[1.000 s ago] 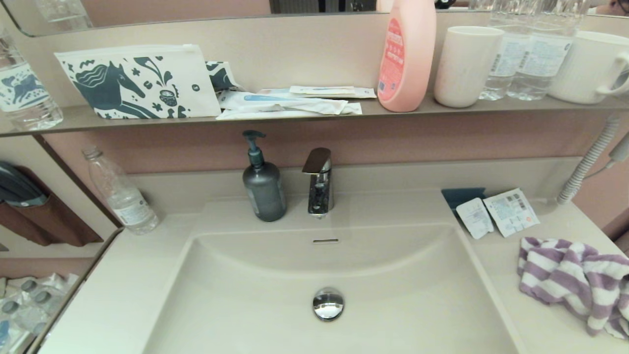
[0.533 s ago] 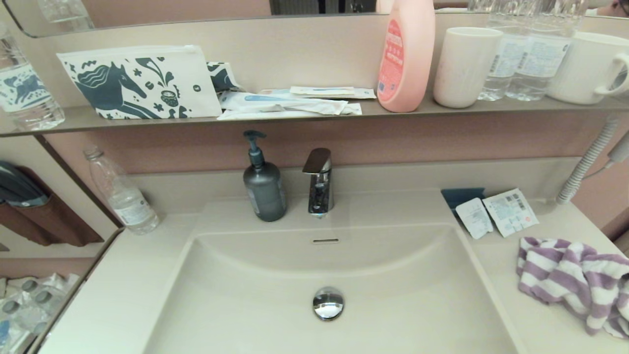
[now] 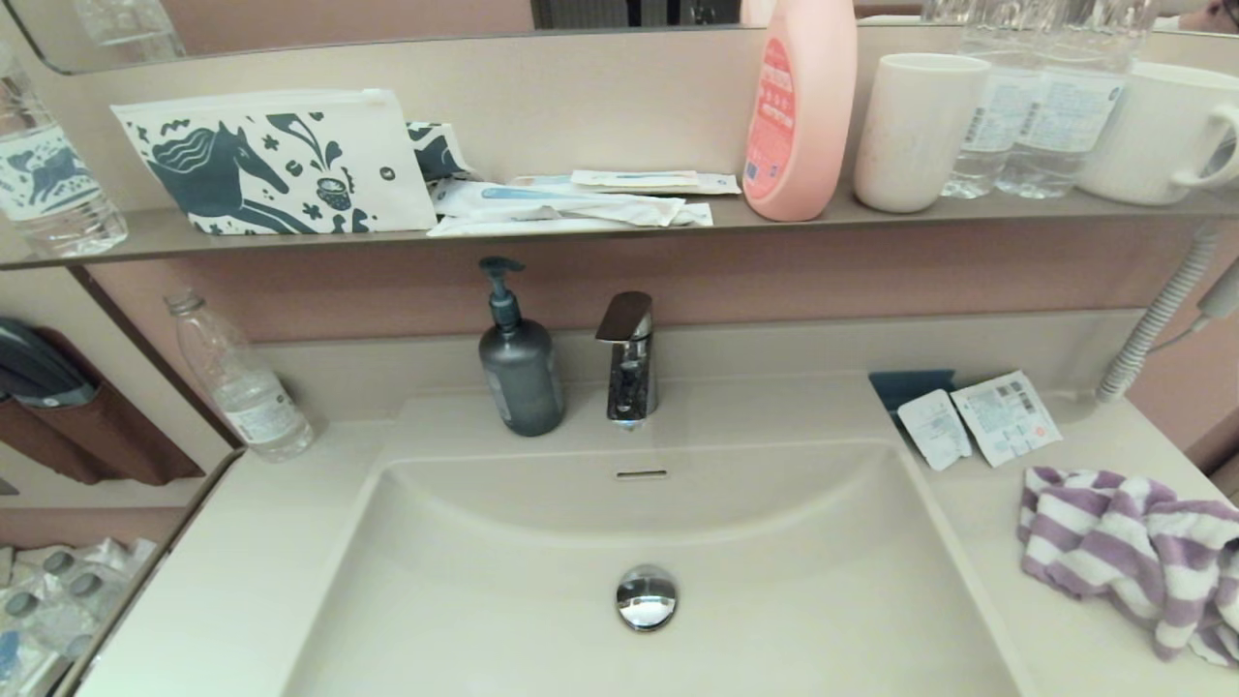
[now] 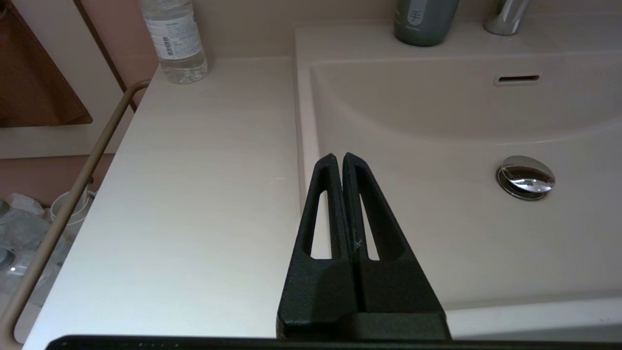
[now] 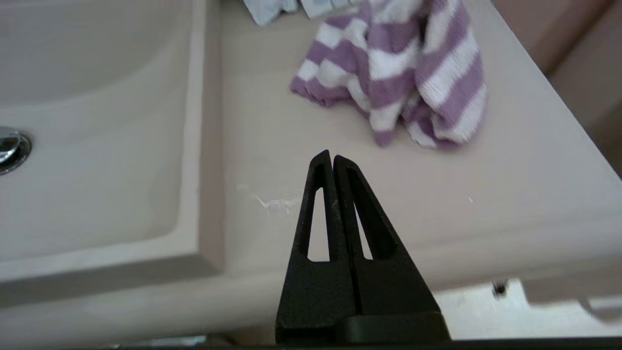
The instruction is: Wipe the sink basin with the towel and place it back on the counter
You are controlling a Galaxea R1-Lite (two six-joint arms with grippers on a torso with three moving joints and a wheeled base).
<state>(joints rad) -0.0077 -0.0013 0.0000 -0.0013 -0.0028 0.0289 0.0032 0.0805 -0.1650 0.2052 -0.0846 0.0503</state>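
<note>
The purple and white striped towel lies crumpled on the counter to the right of the sink basin, whose chrome drain plug sits in the middle. In the right wrist view my right gripper is shut and empty, hovering over the counter's front edge, short of the towel. In the left wrist view my left gripper is shut and empty above the basin's left rim, with the counter beside it. Neither gripper shows in the head view.
A grey soap dispenser and chrome faucet stand behind the basin. A clear bottle is at the back left. Sachets lie beyond the towel. The shelf above holds a horse-print pouch, pink bottle and cups.
</note>
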